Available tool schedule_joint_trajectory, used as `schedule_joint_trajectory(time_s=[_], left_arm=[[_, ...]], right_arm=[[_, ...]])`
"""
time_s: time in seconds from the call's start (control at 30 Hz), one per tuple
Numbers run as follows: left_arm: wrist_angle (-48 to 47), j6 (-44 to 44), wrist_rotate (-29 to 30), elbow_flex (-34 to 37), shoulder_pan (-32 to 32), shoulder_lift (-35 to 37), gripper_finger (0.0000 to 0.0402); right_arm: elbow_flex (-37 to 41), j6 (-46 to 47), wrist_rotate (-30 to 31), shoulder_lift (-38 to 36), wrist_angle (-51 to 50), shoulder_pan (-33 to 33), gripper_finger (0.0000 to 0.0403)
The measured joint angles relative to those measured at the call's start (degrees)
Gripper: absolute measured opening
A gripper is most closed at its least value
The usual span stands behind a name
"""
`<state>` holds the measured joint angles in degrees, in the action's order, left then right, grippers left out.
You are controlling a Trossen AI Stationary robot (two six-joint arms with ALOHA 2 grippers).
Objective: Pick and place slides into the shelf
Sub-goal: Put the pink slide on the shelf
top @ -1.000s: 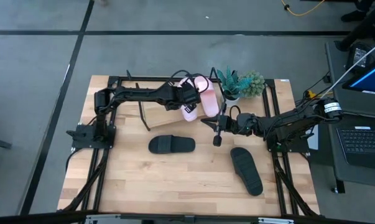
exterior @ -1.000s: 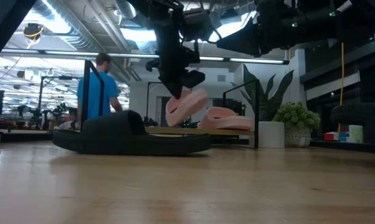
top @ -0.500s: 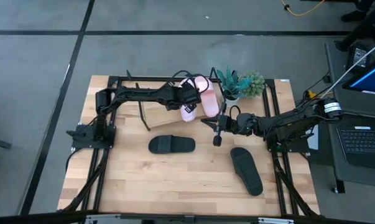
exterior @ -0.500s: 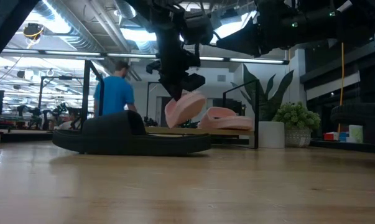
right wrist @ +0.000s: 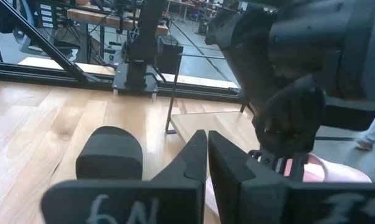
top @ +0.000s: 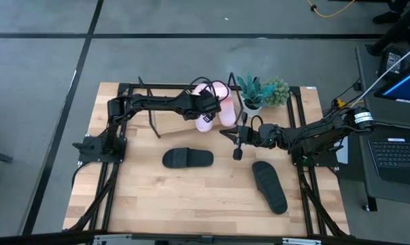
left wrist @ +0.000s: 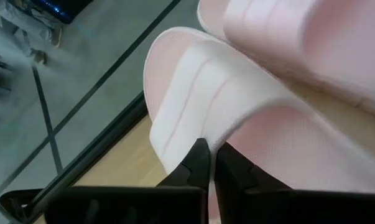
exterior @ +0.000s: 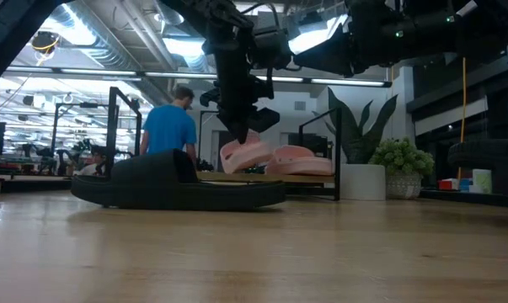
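Observation:
My left gripper (top: 203, 107) is over the shelf (top: 175, 122) at the table's far side, shut on a light pink slide (exterior: 245, 156). That slide sits low over the shelf board (exterior: 317, 178), right beside the second pink slide (exterior: 300, 160), which lies sole-down on the board. Two black slides lie on the tabletop, one at the middle (top: 188, 158) and one toward the right (top: 269, 185). My right gripper (top: 237, 151) hangs shut and empty above the table between them. My left gripper pinches the edge of the pink slide's wide strap (left wrist: 219, 138) between its two fingers (left wrist: 198, 163). The fingers slant down from the table's left side. The slide hangs tilted below them; whether its lower end rests on the shelf board, I cannot tell.
Two potted plants (top: 262, 92) stand at the far edge, just right of the shelf. The shelf's black wire posts (exterior: 113, 126) rise at its ends. Bare tabletop (top: 157, 197) lies toward the near edge. A person in a blue shirt (exterior: 171, 126) walks in the room behind.
My left gripper has come down toward the shelf with the pink slide, still shut on it. The slide, which hung steeply tilted above the board, now sits lower and flatter beside the other pink slide. The person behind has walked to the right.

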<state>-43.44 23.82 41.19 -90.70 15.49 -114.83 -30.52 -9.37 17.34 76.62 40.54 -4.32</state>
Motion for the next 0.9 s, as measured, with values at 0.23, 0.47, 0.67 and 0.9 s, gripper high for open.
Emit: schedule_joint_trajectory(time_s=[0.23,0.47,0.67,0.9], left_arm=[[1.20,-0.45,-0.33,0.02,-0.17,-0.43,0.0039],[4.12,-0.44,-0.94,0.10,-0.24,-0.43,0.0054],[5.22,-1.89,-2.52,0.11,-0.28,-0.43,0.0053],[5.44,-3.42,-2.56,0.11,-0.28,-0.43,0.0051]], right_arm=[[0.00,-0.11,0.00,0.00,-0.03,0.00,0.0019],[0.00,-0.11,0.00,0.00,-0.08,0.00,0.0019],[0.00,-0.11,0.00,0.00,-0.17,0.00,0.0019],[0.00,-0.13,0.00,0.00,-0.17,0.00,0.0019]])
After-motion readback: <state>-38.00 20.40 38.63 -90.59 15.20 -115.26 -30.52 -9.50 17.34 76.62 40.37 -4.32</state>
